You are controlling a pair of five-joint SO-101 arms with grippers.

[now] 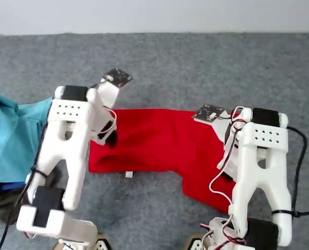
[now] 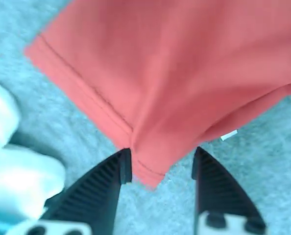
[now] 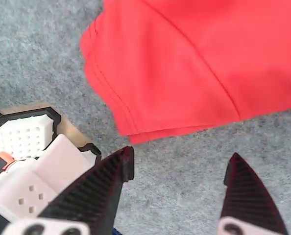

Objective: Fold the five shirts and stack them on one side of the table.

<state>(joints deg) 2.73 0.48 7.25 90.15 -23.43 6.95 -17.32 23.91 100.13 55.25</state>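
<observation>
Left wrist view | left tool (image 2: 162, 152) spread astride red shirt (image 2: 184, 73) corner

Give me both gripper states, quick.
Left gripper: open, a corner of the red shirt between its jaws, not clamped.
Right gripper: open, holding nothing, over the gray table near the shirt's edge.

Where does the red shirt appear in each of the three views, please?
High view: red shirt mid-table, between both arms.
Left wrist view: its corner between the open fingers of the left gripper.
Right wrist view: its hem just beyond the open right gripper.
Shared landmark: the grey table cover.
</observation>
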